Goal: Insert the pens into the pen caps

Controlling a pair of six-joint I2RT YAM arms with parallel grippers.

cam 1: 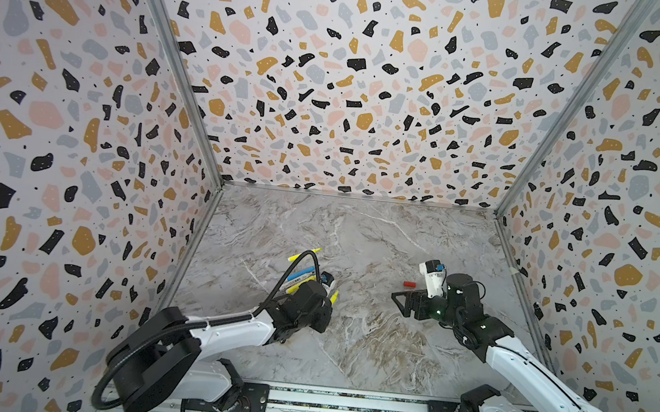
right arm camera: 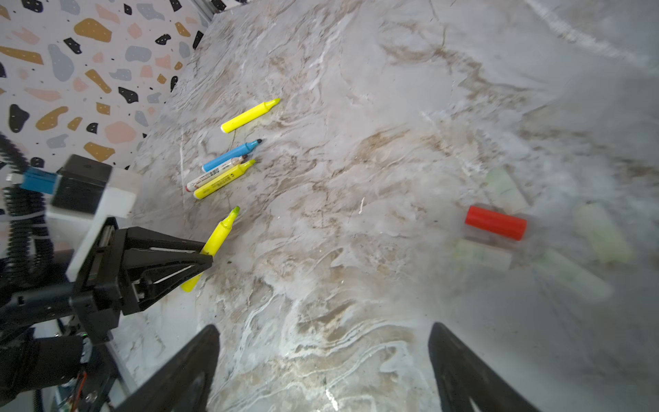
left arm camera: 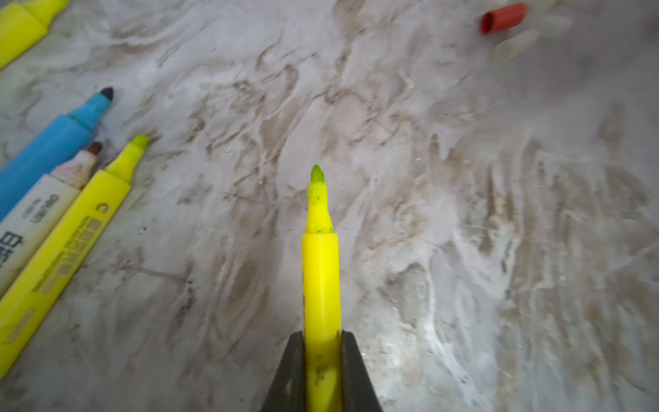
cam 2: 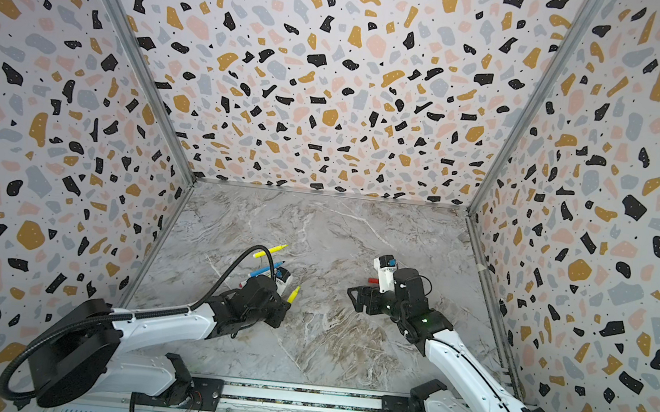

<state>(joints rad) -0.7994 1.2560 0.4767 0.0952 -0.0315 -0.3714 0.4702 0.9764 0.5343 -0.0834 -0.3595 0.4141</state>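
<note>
My left gripper (left arm camera: 322, 342) is shut on a yellow pen (left arm camera: 321, 271), whose green-tinged tip points out past the fingers; both top views show that tip (cam 1: 334, 296) (cam 2: 294, 294) low over the marble. Beside it lie a blue pen (right arm camera: 231, 156), a white-barrelled pen (right arm camera: 214, 174) and a yellow pen (right arm camera: 224, 180) close together, with another yellow pen (right arm camera: 249, 116) farther back. A red pen cap (right arm camera: 495, 222) lies on its side to the right, among several pale caps (right arm camera: 601, 232). My right gripper (right arm camera: 322, 330) is open and empty, just short of the red cap (cam 1: 409, 284).
The marble tabletop (cam 1: 347, 342) is closed in by patterned walls (cam 1: 75, 147) on three sides. The left arm's black cable (cam 1: 306, 259) arches over the lying pens. A rail (cam 1: 341, 404) runs along the front edge.
</note>
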